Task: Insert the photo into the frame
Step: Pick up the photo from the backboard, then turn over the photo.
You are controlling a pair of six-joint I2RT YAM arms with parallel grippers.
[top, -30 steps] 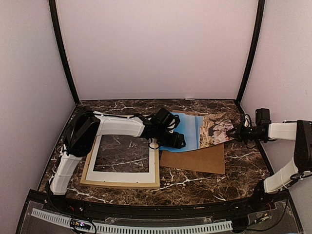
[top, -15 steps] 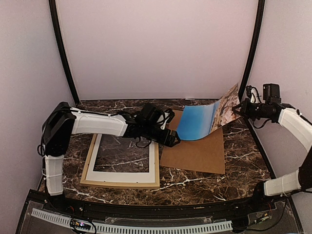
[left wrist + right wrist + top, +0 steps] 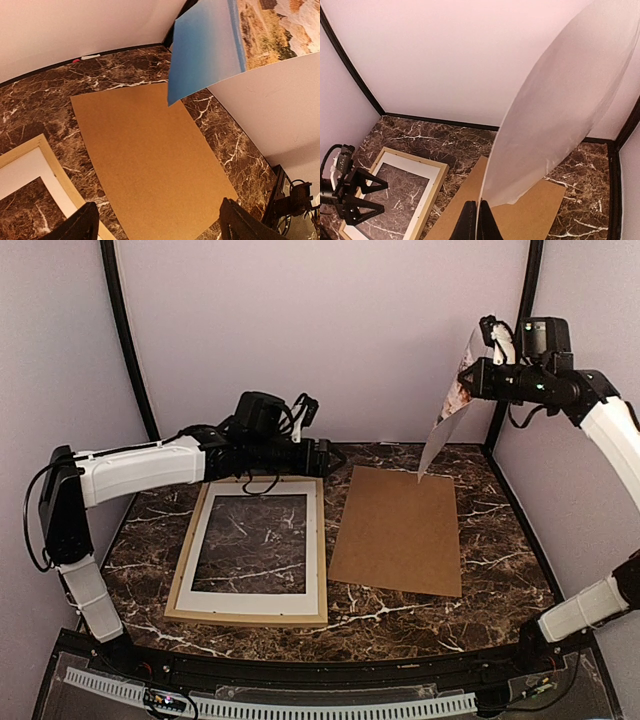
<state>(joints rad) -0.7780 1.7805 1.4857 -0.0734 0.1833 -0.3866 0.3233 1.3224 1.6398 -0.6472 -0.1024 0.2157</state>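
The photo (image 3: 445, 418) hangs in the air at the upper right, curved, its lower corner above the far edge of the cardboard. My right gripper (image 3: 470, 380) is shut on its upper edge; in the right wrist view only the photo's white back (image 3: 560, 115) shows, pinched between the fingers (image 3: 470, 225). The beach print (image 3: 215, 45) faces the left wrist camera. The wooden frame (image 3: 245, 618) lies flat at the left with a white mat (image 3: 250, 600) in it. My left gripper (image 3: 328, 457) hovers open above the frame's far right corner, holding nothing, its fingertips (image 3: 82, 227) far apart.
A brown cardboard backing board (image 3: 400, 530) lies flat to the right of the frame on the marble table (image 3: 500, 570). White walls with black corner posts (image 3: 130, 350) enclose the back and sides. From the right wrist, the left gripper (image 3: 380, 197) shows above the frame (image 3: 432, 192).
My right gripper has lifted the photo off the table, up and to the right. The left arm has pulled back left and risen above the frame's far edge.
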